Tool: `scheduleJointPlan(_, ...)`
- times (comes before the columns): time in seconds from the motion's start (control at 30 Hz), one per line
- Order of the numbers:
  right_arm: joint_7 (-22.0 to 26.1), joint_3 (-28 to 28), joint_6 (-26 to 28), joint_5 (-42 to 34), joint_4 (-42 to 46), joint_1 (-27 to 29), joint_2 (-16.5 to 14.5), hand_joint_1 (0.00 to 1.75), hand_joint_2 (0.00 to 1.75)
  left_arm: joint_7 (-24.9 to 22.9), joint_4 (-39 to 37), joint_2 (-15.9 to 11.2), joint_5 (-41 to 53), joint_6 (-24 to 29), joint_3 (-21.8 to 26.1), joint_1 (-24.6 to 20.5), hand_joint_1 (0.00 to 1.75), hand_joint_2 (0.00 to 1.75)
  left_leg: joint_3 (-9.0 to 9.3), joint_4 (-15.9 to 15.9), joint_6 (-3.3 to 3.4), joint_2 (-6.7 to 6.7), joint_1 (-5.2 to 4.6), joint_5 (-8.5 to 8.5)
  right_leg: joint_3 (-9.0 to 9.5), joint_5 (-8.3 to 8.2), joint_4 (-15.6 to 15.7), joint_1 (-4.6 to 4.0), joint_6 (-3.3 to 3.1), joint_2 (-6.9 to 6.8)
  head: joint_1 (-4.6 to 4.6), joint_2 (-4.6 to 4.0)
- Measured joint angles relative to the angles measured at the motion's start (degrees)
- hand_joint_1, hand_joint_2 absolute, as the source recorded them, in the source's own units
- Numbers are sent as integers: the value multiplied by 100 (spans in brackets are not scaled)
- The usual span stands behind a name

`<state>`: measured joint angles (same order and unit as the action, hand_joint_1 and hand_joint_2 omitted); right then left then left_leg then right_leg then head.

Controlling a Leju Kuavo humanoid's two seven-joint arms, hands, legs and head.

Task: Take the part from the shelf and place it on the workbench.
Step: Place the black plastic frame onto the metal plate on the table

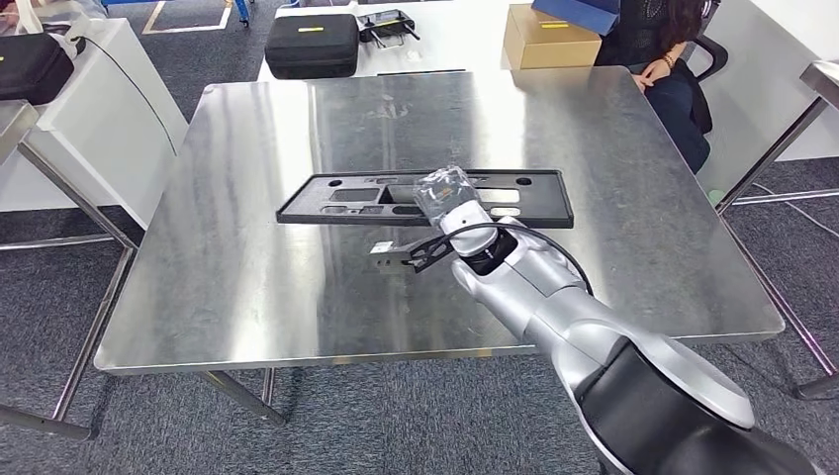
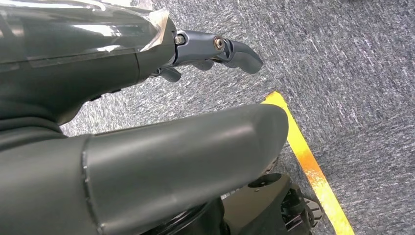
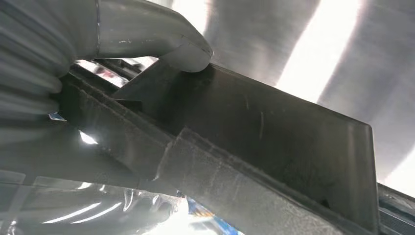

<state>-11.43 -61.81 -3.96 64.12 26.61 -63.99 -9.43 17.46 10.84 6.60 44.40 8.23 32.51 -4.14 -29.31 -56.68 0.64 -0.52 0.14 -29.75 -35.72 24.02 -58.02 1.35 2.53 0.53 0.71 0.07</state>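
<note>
My right hand grips the black part, mid-worktop. I'd lower it flat before letting go. Left hand holds nothing, fingers loosely curled.

Black case, cardboard box on white table behind; seated person far right.

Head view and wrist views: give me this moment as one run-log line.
stage: placing | black part: over steel workbench, contact unclear | right hand: grips part, thumb on its edge | left hand: holds nothing, over carpet
</note>
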Motion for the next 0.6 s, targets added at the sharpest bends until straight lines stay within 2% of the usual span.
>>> scheduleJointPlan(0.1,-159,-63,-205,105,-315,-101,111,0,0,-8,0,0,28,12,-2,1,0,175,0,-1,1,-3,-1,0,4,0,2,1,0,-3,-1,0)
scheduleJointPlan(0.2,-251,-82,-283,139,-533,-152,256,0,0,-18,0,0,73,32,-7,-3,0,175,4,-1,3,3,-3,-2,6,-1,3,6,2,1,0,0)
scheduleJointPlan(0.33,-333,-97,-333,154,-709,-158,397,0,0,-31,0,0,86,16,-23,-24,0,0,8,-1,7,5,-5,-4,7,-1,4,10,2,3,1,0)
scheduleJointPlan(0.6,-428,-101,-431,151,-842,-155,522,0,0,-158,0,2,128,-25,-112,-86,0,0,12,-1,8,8,-5,-5,9,-2,4,10,2,5,0,0)
